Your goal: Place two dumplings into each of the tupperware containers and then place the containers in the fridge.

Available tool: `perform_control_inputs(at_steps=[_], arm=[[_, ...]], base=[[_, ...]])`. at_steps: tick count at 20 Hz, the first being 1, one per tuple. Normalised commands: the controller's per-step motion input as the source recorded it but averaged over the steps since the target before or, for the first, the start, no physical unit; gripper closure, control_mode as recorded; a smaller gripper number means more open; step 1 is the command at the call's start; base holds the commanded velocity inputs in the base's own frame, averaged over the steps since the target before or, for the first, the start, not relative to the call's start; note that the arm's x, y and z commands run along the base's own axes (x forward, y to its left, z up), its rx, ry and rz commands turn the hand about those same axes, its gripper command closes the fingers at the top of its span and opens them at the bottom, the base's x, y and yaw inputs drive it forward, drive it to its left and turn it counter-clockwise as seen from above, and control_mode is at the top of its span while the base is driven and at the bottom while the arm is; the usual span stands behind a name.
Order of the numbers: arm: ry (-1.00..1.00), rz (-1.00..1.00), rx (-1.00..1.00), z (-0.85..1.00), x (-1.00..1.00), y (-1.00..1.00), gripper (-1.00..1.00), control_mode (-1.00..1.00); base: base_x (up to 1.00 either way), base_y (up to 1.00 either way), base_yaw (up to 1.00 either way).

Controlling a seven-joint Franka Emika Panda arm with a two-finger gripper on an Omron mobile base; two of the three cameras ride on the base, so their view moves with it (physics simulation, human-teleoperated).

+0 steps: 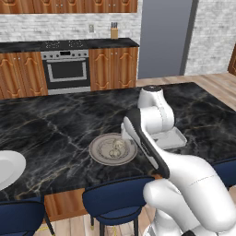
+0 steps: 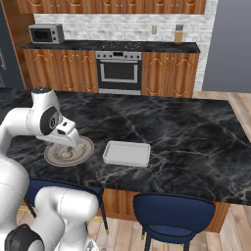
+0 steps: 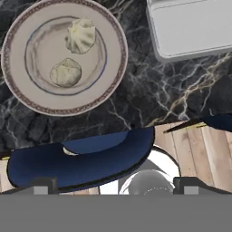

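Hand view: gripper [image 3: 111, 186] open, empty, above counter edge. Two dumplings [image 3: 80, 36] on plate [image 3: 18, 81], ahead-left of fingertips; container [image 3: 195, 27] ahead-right, beside plate.

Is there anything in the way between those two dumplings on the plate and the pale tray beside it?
Nothing visible. The dumplings sit uncovered on the plate, and just bare dark counter lies between the plate and the empty tray. The open tool hangs above the counter edge.
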Motion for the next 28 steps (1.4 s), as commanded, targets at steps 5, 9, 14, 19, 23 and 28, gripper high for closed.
perform_control_inputs(at_steps=[5,9,14,19,23,28], arm=[[0.0,0.0,0.0,-0.19,0.56,0.03,-1.0,-1.0],[0.0,0.0,0.0,-0.26,0.61,0.04,-1.0,-1.0],[0.0,0.0,0.0,-0.38,0.6,0.18,-1.0,-1.0],[0.0,0.0,0.0,-0.37,0.5,0.11,-1.0,-1.0],[0.0,0.0,0.0,-0.53,0.61,0.25,-1.0,-1.0],[0.01,0.0,0.0,-0.36,0.51,0.16,-1.0,-1.0]], base=[[0.0,0.0,0.0],[0.0,0.0,0.0],[0.0,0.0,0.0],[0.0,0.0,0.0],[0.0,0.0,0.0],[0.0,0.0,0.0]])
